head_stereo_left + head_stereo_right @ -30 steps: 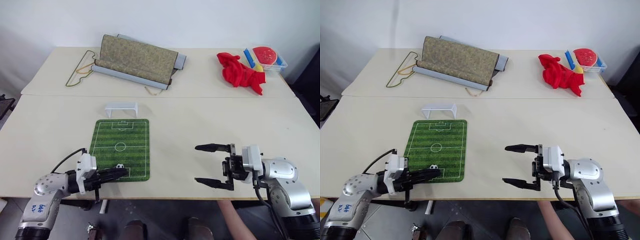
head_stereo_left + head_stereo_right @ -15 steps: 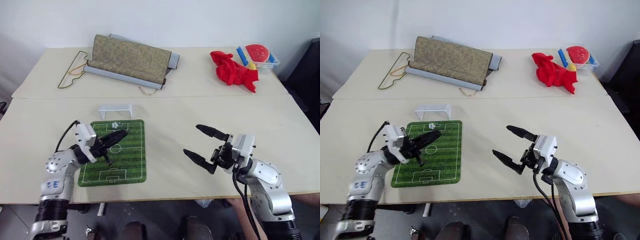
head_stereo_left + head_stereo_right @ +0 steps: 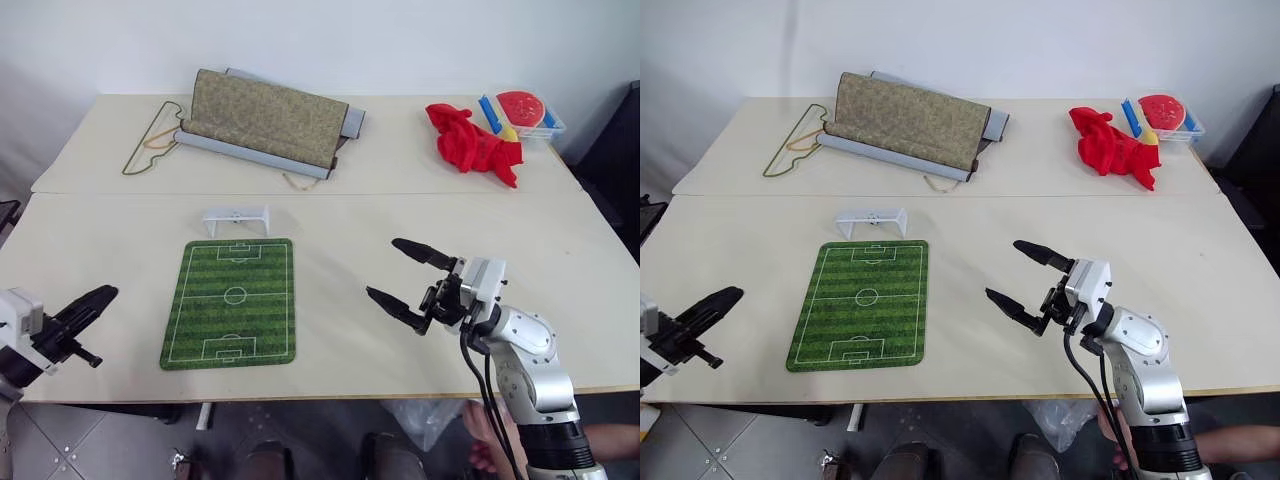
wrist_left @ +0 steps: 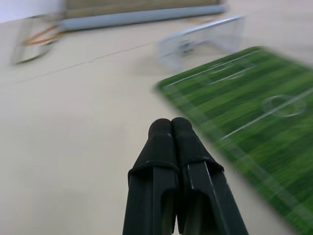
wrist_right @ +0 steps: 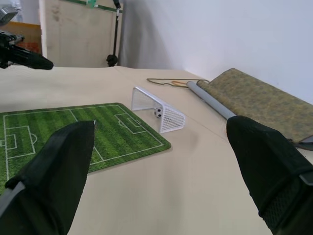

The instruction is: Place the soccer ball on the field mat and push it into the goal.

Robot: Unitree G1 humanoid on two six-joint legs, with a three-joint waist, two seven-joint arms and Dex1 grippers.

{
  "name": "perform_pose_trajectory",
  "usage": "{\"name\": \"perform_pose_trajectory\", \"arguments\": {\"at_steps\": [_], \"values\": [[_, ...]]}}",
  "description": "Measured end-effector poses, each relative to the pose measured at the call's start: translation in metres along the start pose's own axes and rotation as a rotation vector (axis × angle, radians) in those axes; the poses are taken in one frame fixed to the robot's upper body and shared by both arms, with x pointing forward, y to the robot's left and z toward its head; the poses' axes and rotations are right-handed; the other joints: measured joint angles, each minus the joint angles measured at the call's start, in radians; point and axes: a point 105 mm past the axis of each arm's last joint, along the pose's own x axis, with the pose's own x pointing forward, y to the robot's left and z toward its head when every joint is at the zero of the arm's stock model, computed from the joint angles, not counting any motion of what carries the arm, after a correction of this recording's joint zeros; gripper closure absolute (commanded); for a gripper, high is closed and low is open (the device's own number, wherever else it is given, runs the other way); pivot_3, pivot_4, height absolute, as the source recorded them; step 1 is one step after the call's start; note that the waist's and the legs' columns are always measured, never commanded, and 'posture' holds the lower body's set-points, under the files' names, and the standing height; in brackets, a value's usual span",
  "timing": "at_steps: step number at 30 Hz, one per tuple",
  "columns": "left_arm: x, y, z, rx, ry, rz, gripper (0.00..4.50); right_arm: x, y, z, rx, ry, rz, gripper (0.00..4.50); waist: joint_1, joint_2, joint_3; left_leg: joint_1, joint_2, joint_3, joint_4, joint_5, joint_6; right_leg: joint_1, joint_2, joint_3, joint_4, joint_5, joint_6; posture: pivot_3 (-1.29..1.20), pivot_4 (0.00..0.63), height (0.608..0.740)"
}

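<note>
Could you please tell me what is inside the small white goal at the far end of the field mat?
The soccer ball sits inside the goal, on the tabletop just beyond the field mat. The net and frame hide nothing else there.

bare table around field mat, goal at its far end, rolled fabric well behind

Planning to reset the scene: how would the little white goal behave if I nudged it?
The goal is a thin open frame with netting, so probably very light and apt to slide. Being low and wide, it likely won't tip. The ball inside might roll out.
</note>
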Motion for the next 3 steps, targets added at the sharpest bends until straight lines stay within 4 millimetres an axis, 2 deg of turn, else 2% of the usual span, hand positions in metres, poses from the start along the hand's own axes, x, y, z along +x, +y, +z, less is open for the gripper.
{"name": "perform_pose_trajectory", "arguments": {"at_steps": [3], "values": [[-0.0023,0.0020,-0.0052,0.005,0.007,0.056,4.45,-0.0013,-0.0031,-0.0007,-0.009,0.003,-0.002,0.00,-0.001,0.000,0.000,0.000,0.000,0.000,0.000,0.000,0.000,0.000,0.000,0.000,0.000,0.000,0.000,0.00,0.150,0.740]]}}
